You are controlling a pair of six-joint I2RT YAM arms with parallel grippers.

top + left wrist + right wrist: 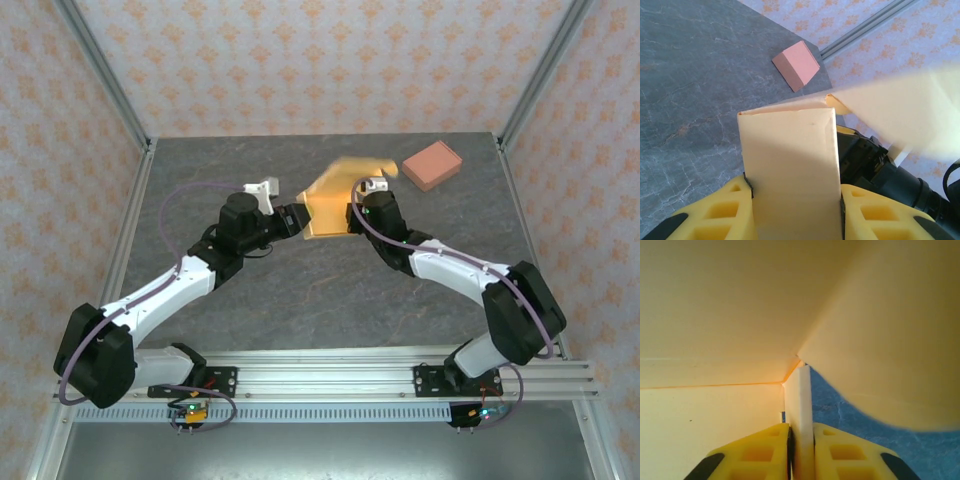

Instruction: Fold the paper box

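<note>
Pinching paper box from both sides: left fingers across broad panel, right fingers on thin, seemingly upright flap edge.

Pale yellow card box, partly folded: flat panels creased along straight lines, one thin wall upright, one large flap raised and blurred. Just left of the pink block, not touching it. Clamped across one panel by left hand, pinched at the thin wall's edge by right hand.
</note>
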